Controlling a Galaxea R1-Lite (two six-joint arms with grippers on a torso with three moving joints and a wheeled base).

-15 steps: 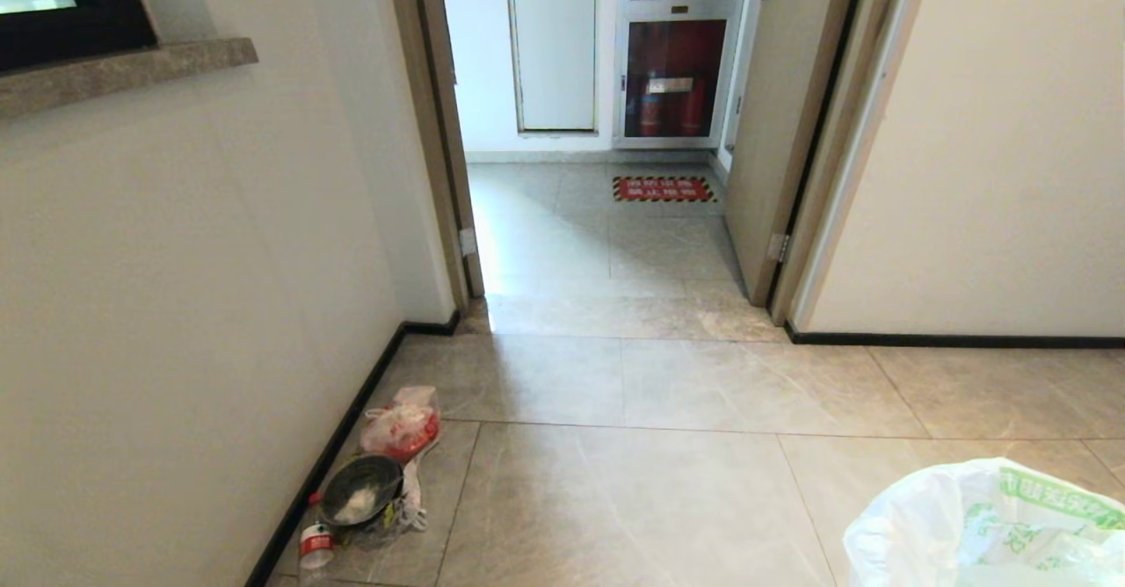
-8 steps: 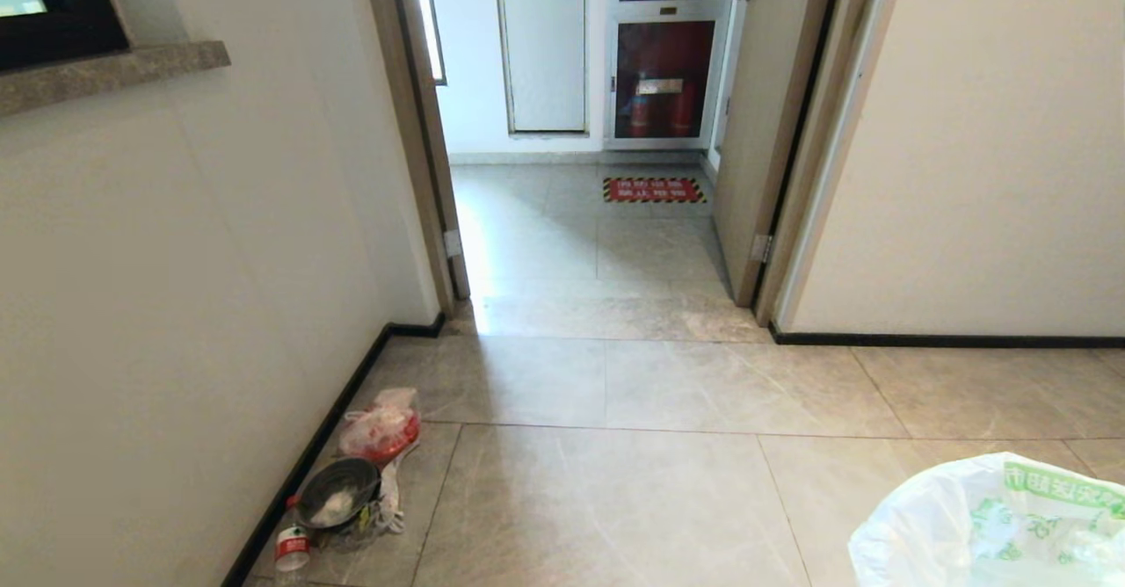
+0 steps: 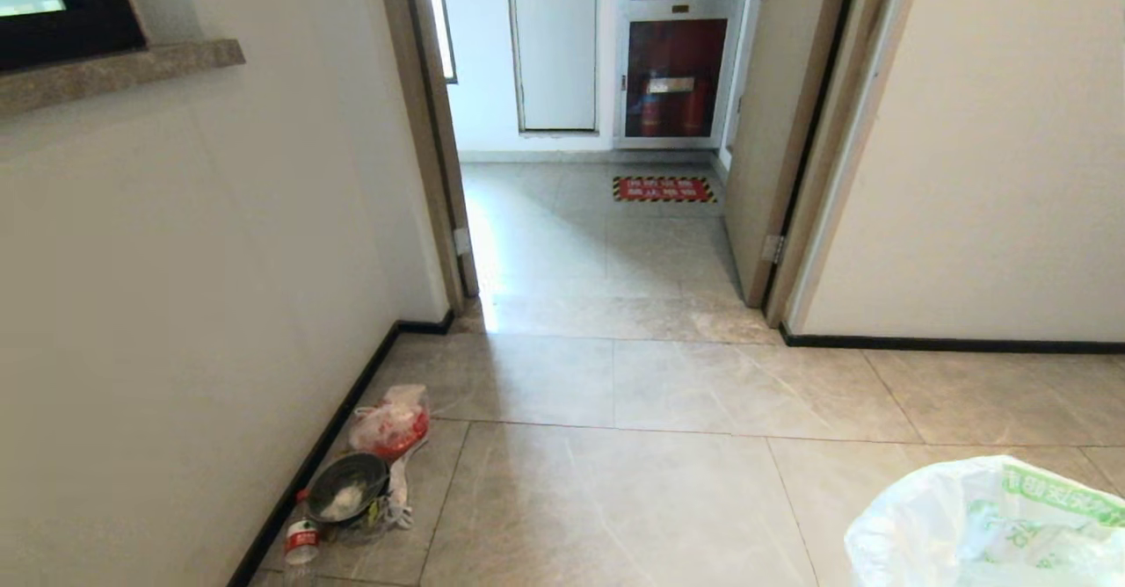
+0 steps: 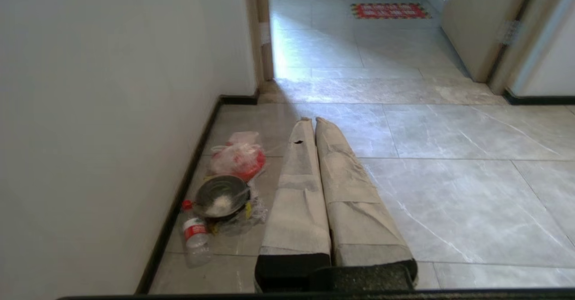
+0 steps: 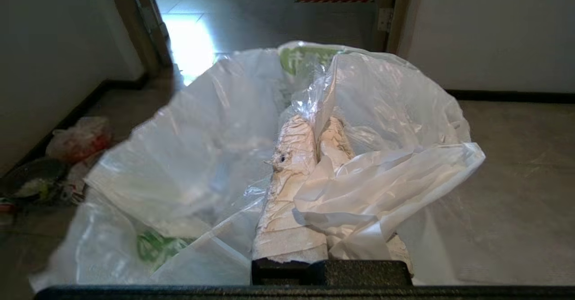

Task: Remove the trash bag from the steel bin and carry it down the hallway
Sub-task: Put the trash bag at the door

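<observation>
On the right side of the hallway floor (image 3: 615,499), low in the head view, the trash bag (image 3: 984,525) hung from the right hand (image 5: 321,131). In the right wrist view the two taped fingers (image 5: 292,156) were pressed together, and the thin white plastic with green printing was bunched between and around them, so this hand was clamped on the bag. I think the grip was kept at the bag's gathered upper part so that the bag could hang free and its load stay inside during the drive.

The steel bin showed in no view, so the bag was, as I judge, already out of it and the carrying part was under way.

The left hand (image 4: 316,125) pointed forward over the floor with its fingers (image 4: 296,178) lying tight side by side and nothing between them; it seemed only parked.

By the left wall's baseboard lay other rubbish: a red-tinted bag (image 3: 391,424), a dark bowl (image 3: 347,489) and a small bottle (image 3: 301,541). They were well apart from the carried bag.

Ahead, the open doorway (image 3: 598,218) led on past a brown door (image 3: 773,121), and a red floor sign (image 3: 664,189) lay beyond it.
</observation>
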